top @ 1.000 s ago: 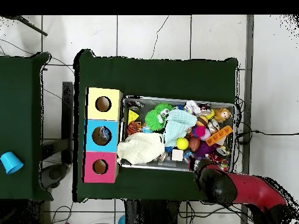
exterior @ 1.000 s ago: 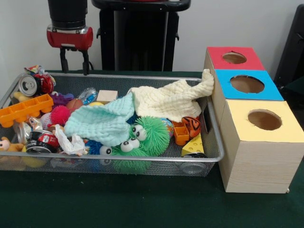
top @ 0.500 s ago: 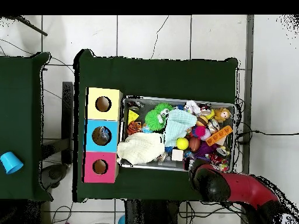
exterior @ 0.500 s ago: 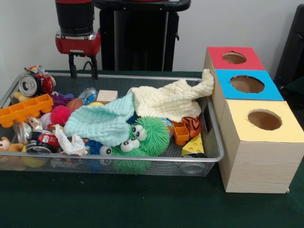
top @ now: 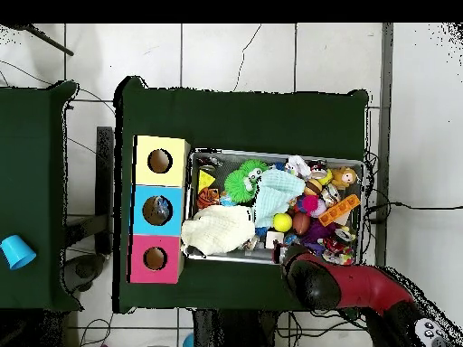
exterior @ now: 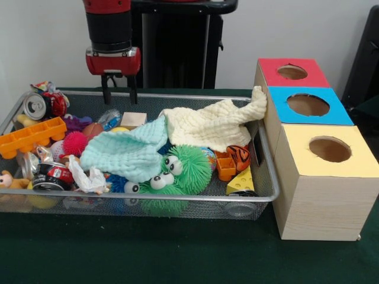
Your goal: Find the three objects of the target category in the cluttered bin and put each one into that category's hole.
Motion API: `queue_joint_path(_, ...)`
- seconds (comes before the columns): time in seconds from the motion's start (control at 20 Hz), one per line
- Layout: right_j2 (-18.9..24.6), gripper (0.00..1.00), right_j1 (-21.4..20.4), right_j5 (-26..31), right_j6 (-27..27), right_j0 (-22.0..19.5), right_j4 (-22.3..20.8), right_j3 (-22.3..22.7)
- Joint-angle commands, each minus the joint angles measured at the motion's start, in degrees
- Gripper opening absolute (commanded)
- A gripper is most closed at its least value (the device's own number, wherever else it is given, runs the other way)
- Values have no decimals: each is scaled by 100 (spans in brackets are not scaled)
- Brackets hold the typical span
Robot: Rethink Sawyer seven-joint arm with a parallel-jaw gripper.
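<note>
My gripper (exterior: 119, 96) hangs open and empty over the bin's far rim, just above a small wooden block (exterior: 133, 120). The wire mesh bin (exterior: 177, 204) holds a cream cloth (exterior: 207, 125), a mint cloth (exterior: 130, 151), a green fuzzy toy with eyes (exterior: 177, 171), an orange brick (exterior: 31, 136), a crushed can (exterior: 35, 106), a pink spiky ball (exterior: 74, 142) and a cheese wedge (exterior: 241, 181). Right of the bin stands a wooden box with a red hole (exterior: 292, 72), a blue hole (exterior: 308, 105) and a yellow hole (exterior: 330, 149). In the overhead view the arm (top: 348, 286) covers the bin's lower edge (top: 237, 257).
The cream cloth drapes over the bin's right rim against the box. A second dark table (top: 32, 194) with a blue cup (top: 13, 251) lies left in the overhead view. Green table surface (exterior: 148, 251) stretches in front of the bin.
My gripper has moved steadily to the right along the bin's far rim, from right of the can to above the wooden block. Nothing in the bin has moved.
</note>
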Motion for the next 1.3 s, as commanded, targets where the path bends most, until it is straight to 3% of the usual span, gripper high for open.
queue_joint_path(0.05, 105, 100, 271, -123, -126, -109, -461, -286)
queue_joint_path(0.75, 300, 100, 564, -121, -282, -361, -848, -527)
queue_joint_path(1.3, 94, 100, 687, -291, 29, -123, -1099, -699)
